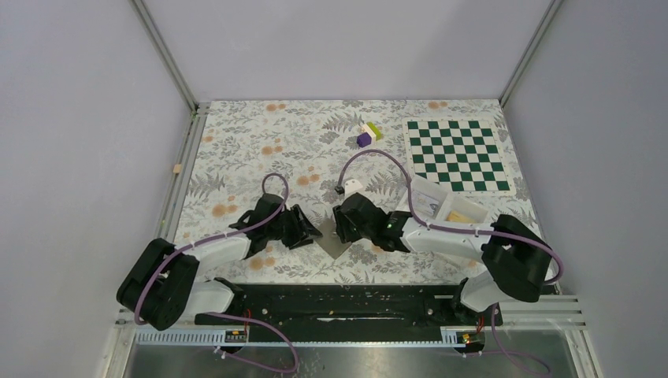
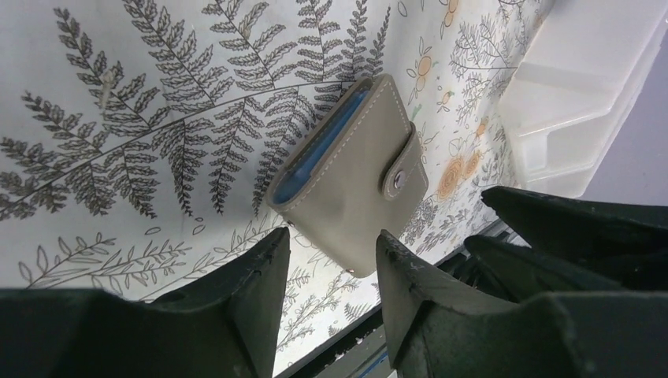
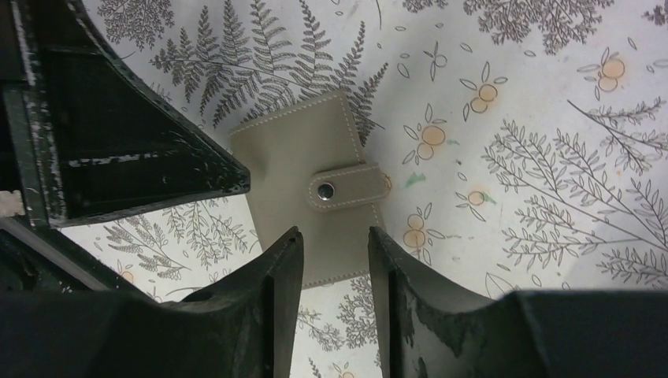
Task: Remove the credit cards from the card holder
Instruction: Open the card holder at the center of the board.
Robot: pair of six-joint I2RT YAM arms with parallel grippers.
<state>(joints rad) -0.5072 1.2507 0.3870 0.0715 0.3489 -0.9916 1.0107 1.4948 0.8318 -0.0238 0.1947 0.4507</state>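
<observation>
At the near edge of the table, the left gripper and right gripper are pictured part-open with nothing clasped, poised on either side of the card holder. It is laid flat on the fern-printed cloth, snapped shut, with blue lining glimpsed at one edge. Farther back, a white tray and a chessboard are seen.

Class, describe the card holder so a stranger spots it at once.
On the fern-print table, look near the front edge, between the two arms' jaws. The card holder lies there: flat, grey, snapped shut, blue at its edge, unlike the white tray.
</observation>
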